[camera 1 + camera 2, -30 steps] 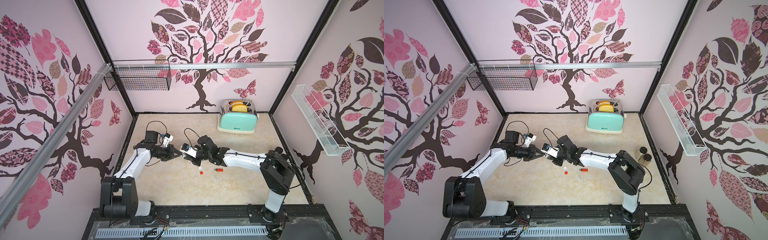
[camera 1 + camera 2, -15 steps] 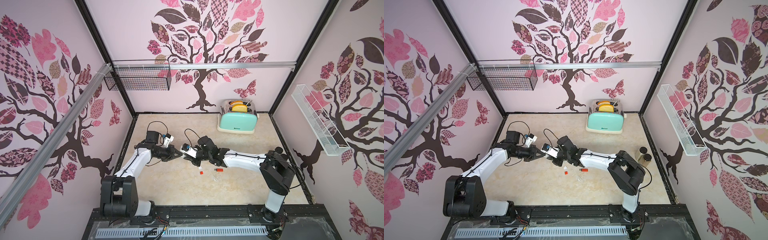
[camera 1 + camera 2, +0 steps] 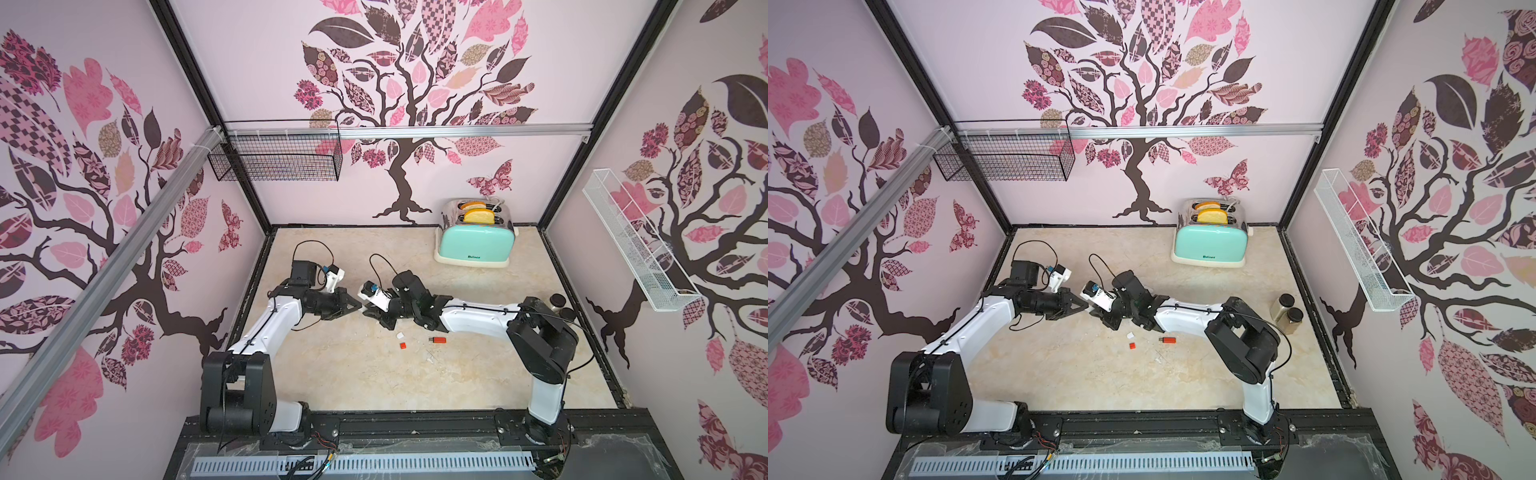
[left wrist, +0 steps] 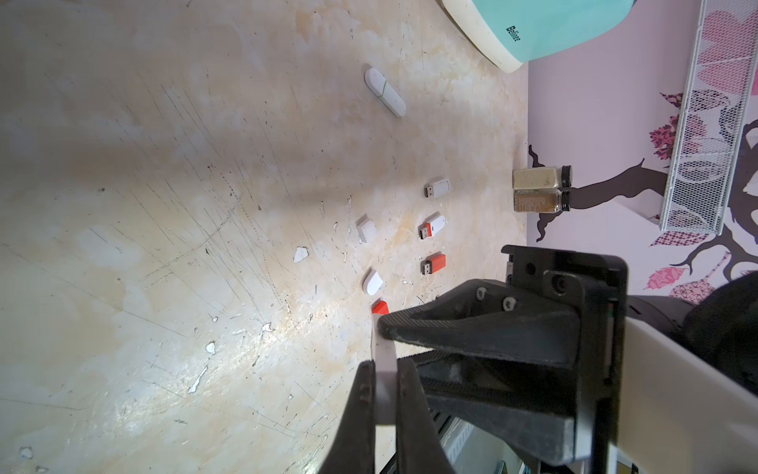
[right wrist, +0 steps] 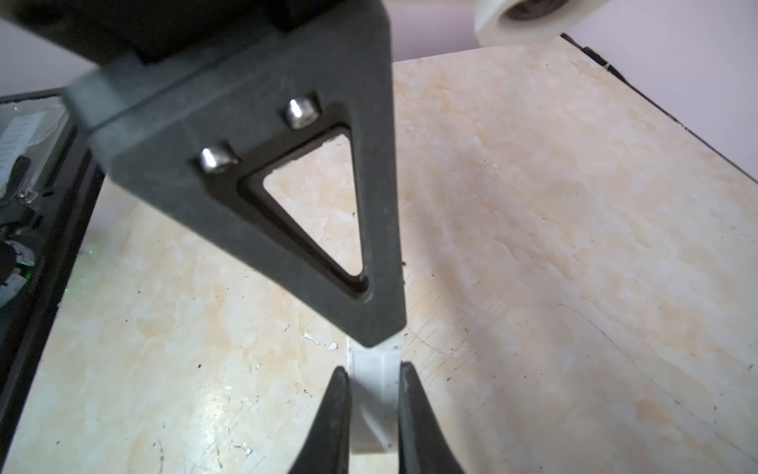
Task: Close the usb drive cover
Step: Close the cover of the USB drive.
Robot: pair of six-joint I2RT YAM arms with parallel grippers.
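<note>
A white usb drive [image 4: 382,346] hangs above the table, bridged between my two grippers, which meet tip to tip left of centre in both top views. My left gripper [image 4: 384,366] is shut on one end. My right gripper [image 5: 374,369] is shut on the other end [image 5: 375,410], turned a quarter turn to the left one. The fingertips hide the seam, so I cannot tell which end is the cover. In a top view the left gripper [image 3: 358,307] and right gripper [image 3: 368,310] nearly touch.
Loose on the table lie an orange cap [image 3: 402,345], two white caps [image 3: 400,335], an orange drive [image 3: 438,340], an orange-and-white drive [image 4: 432,225], an uncapped white drive [image 4: 438,188] and a capped white one [image 4: 385,92]. A mint toaster [image 3: 476,245] stands at the back, two spice jars [image 3: 1285,309] at the right.
</note>
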